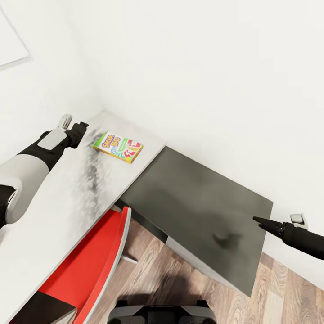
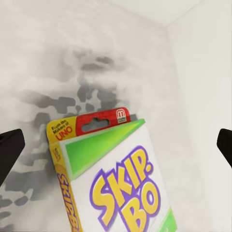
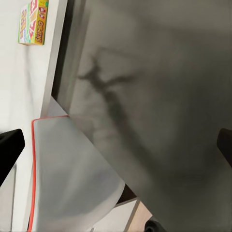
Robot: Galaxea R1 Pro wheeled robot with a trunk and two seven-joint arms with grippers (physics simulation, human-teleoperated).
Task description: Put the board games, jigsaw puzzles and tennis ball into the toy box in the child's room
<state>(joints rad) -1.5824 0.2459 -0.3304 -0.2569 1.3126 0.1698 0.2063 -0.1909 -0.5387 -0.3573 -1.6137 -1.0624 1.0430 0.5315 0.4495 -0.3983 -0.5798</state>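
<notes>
skip-bo board game (image 1: 118, 147) lies flat on the light grey wing of the table (image 1: 67, 202), far end, near the wall corner; left gripper (image 1: 77, 130) hovers just left of it, fingers spread wide and empty, the box framed between them in the left wrist view, likely lined up for a grasp; right gripper (image 1: 262, 222) hangs over the dark grey wing, well apart from the game, holding nothing; its wrist view shows fingers parted; red chair (image 1: 90, 265) tucked under the near edge.
</notes>
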